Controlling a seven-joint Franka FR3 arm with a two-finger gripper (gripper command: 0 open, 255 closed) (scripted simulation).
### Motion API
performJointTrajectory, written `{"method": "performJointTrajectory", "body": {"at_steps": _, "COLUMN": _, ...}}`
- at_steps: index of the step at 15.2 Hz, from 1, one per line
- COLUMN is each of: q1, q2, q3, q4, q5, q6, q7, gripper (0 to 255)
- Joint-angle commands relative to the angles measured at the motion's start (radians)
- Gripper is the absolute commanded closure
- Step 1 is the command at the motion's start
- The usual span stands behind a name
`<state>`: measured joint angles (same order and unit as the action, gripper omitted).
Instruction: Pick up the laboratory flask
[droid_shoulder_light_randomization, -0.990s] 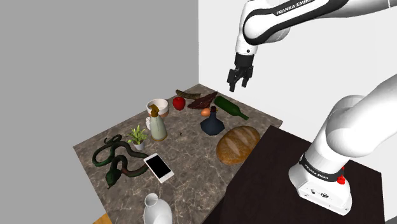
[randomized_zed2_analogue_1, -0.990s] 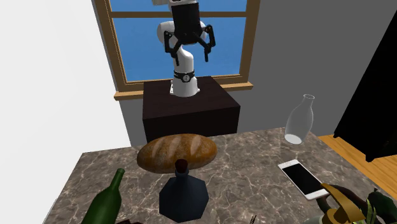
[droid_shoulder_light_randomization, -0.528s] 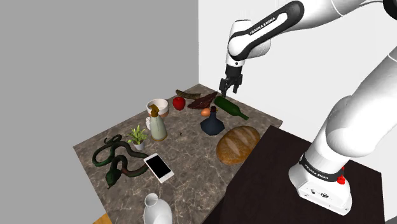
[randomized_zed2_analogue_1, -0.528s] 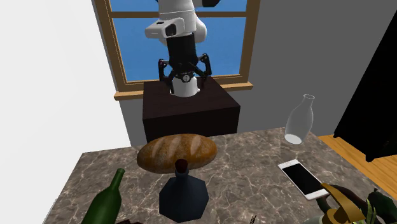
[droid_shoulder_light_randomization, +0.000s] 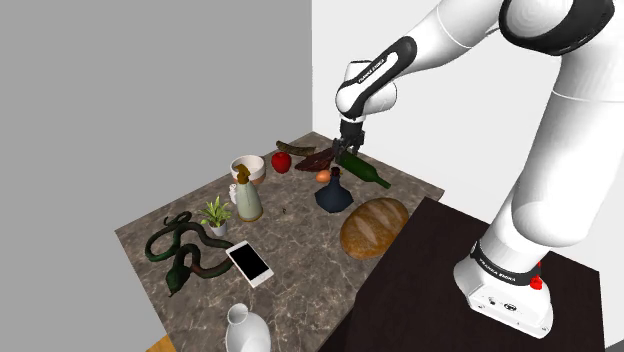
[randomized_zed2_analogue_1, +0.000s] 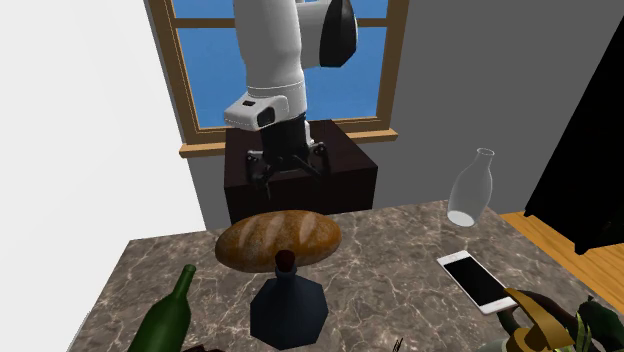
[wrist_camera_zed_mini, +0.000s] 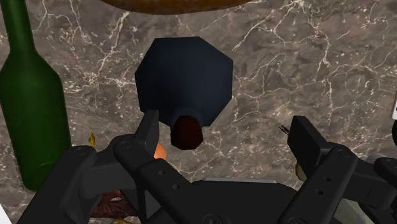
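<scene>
Marble top (wrist_camera_zed_mini: 305, 63) — wrist view: flask (wrist_camera_zed_mini: 184, 79) under spread hand (wrist_camera_zed_mini: 224, 122).

- "FRANKA EMIKA", white letters on the dark band (droid_shoulder_light_randomization: 497, 266) around the foot of the arm (droid_shoulder_light_randomization: 565, 150), on the stand (droid_shoulder_light_randomization: 425, 275) at the shoulder view's lower right.
- The same lettering, small and barely legible, on the dark strip (droid_shoulder_light_randomization: 374, 71) of the forearm above the gripper (droid_shoulder_light_randomization: 345, 153).
</scene>
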<state>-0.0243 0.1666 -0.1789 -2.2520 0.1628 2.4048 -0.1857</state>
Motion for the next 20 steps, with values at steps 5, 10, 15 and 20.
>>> {"method": "performJointTrajectory", "body": {"at_steps": 5, "q1": -0.031, "q2": 0.238, "q3": 0.016, "q4": 0.174, "q5": 0.052, "q6": 0.071, "q7": -0.063, "gripper": 0}}
{"method": "performJointTrajectory", "body": {"at_steps": 10, "q1": -0.051, "q2": 0.363, "q3": 0.031, "q4": 0.267, "q5": 0.072, "q6": 0.107, "q7": -0.086, "gripper": 0}}
{"method": "performJointTrajectory", "body": {"at_steps": 15, "q1": -0.061, "q2": 0.419, "q3": 0.044, "q4": 0.276, "q5": 0.087, "q6": 0.152, "q7": -0.099, "gripper": 0}}
{"method": "performJointTrajectory", "body": {"at_steps": 20, "q1": -0.061, "q2": 0.422, "q3": 0.045, "q4": 0.275, "q5": 0.089, "q6": 0.157, "q7": -0.100, "gripper": 255}}
